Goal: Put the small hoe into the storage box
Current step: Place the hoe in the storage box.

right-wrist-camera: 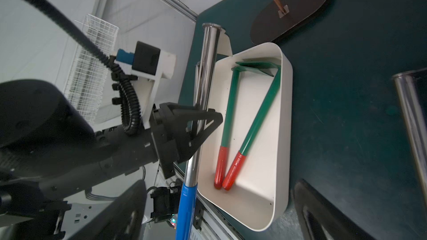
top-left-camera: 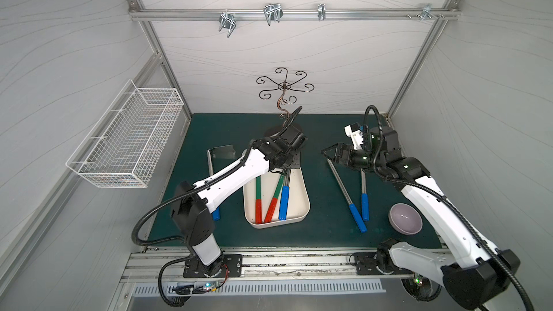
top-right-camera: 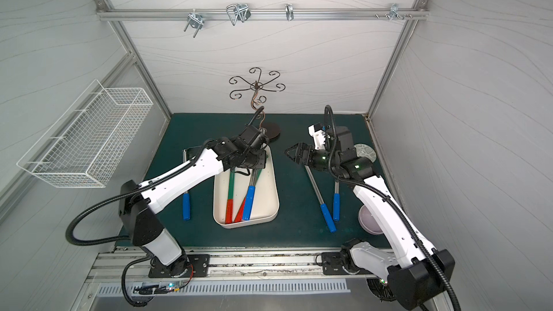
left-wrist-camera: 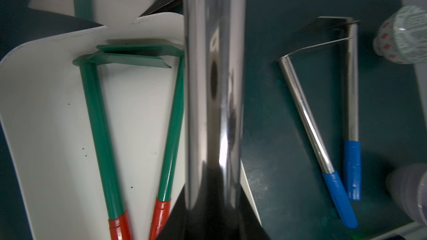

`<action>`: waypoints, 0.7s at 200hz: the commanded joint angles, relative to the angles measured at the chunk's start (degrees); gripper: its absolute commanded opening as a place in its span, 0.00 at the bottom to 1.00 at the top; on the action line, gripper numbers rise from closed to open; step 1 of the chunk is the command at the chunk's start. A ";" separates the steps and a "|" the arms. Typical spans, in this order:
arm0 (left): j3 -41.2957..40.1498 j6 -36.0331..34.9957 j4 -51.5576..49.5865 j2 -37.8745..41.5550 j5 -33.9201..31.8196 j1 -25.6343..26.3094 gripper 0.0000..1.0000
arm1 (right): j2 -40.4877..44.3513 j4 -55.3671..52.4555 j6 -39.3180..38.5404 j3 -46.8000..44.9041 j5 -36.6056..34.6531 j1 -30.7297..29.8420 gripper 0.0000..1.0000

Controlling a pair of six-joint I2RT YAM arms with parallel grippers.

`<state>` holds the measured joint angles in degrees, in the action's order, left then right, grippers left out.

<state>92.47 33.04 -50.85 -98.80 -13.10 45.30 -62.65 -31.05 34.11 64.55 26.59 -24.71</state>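
On the left wall, a white wire-mesh basket [top-left-camera: 125, 142] hangs beside the dark green tabletop [top-left-camera: 323, 228], where a chrome-shafted hoe with a blue grip [top-left-camera: 210, 164] lies partly under the left arm. The left claw [right-wrist-camera: 206, 113] is clamped on the chrome shaft of the small hoe [top-left-camera: 284, 203], which slants over the shallow cream-white plastic storage box [top-left-camera: 300, 192]. Two green hoes with red grips [top-left-camera: 258, 195] lie inside the box. Further right, two more blue-gripped chrome hoes [top-left-camera: 344, 186] lie on the tabletop, and the right claw [top-left-camera: 327, 153] hovers over their far ends with its fingers wide apart. A lilac bowl [top-left-camera: 405, 216] sits near their grips.
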 commanded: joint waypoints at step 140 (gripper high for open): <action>22.04 0.33 -19.66 -19.13 -14.82 1.81 0.00 | 3.53 -3.76 -3.34 -4.78 -3.37 -2.01 0.99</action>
<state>110.08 33.41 -68.90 -116.88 -23.38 46.89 -59.55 -34.87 31.42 60.75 23.24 -26.15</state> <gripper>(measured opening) 0.234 0.991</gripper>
